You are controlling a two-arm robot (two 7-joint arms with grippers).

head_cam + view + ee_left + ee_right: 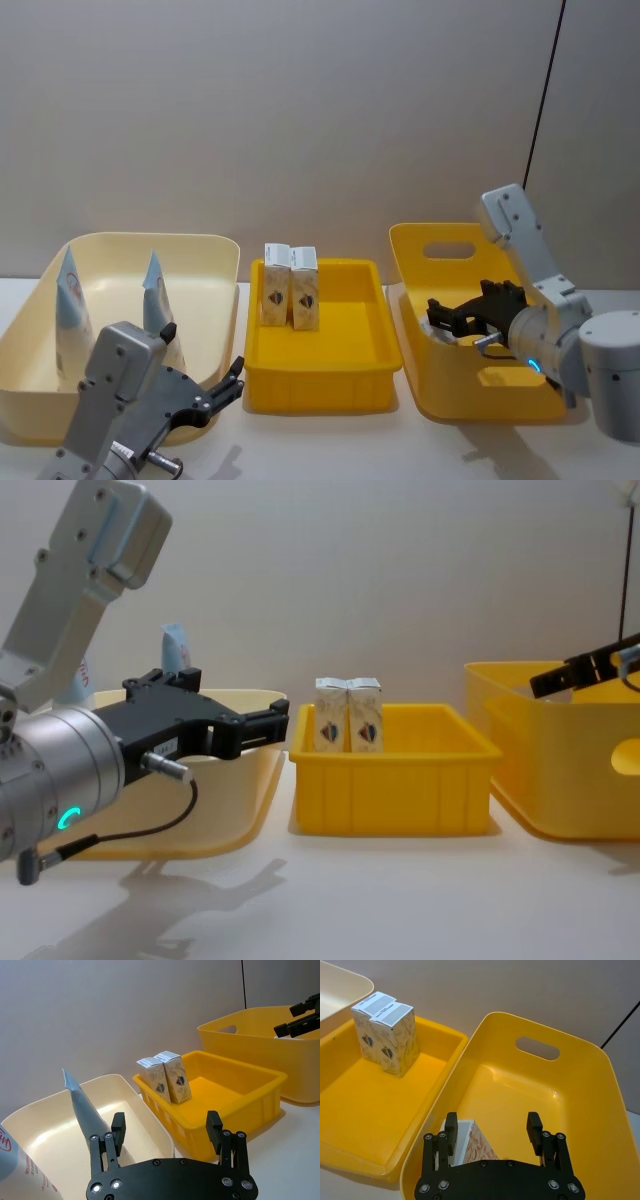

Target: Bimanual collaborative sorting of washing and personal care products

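Two small cream cartons [276,285] [304,288] stand side by side at the back left of the middle yellow tray [320,380]. Two light-blue tubes [70,295] [155,290] stand upright in the cream bin [150,240] on the left. My left gripper [236,378] hovers open and holds nothing at that bin's front right corner. My right gripper [437,315] is open over the tall yellow bin [470,400]. In the right wrist view a third cream carton [472,1145] lies in that bin, below the right gripper [492,1121] and under one finger.
The three containers stand in a row on a white table, cream bin, yellow tray, then yellow bin with a handle slot [449,250]. A grey wall rises close behind them. Bare table runs along the front [400,900].
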